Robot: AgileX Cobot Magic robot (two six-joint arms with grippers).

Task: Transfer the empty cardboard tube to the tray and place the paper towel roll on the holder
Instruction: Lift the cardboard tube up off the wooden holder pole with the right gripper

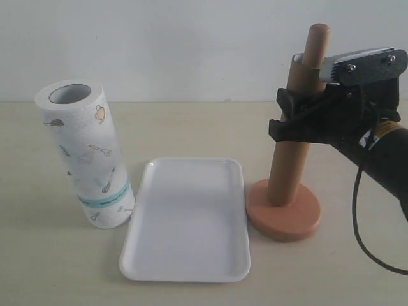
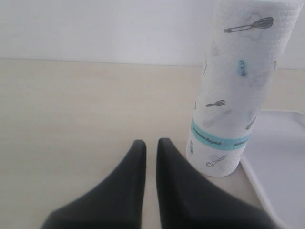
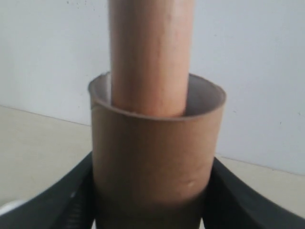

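Observation:
The empty cardboard tube [image 1: 285,162] stands over the post of the holder [image 1: 284,217], and the post's rounded top [image 1: 317,37] pokes out above it. My right gripper [image 1: 290,115] is shut on the tube's upper part; in the right wrist view a black finger [image 3: 66,200] presses each side of the tube [image 3: 152,157]. The paper towel roll [image 1: 86,153] stands upright at the left, the white tray [image 1: 188,217] between it and the holder. My left gripper [image 2: 151,143] is shut and empty, low over the table beside the roll [image 2: 236,86]; the exterior view does not show it.
The tray's rim [image 2: 259,179] lies just past the roll in the left wrist view. A pale wall closes the back of the beige table [image 1: 191,127]. The right arm's black cable [image 1: 363,236] hangs over the table's right side.

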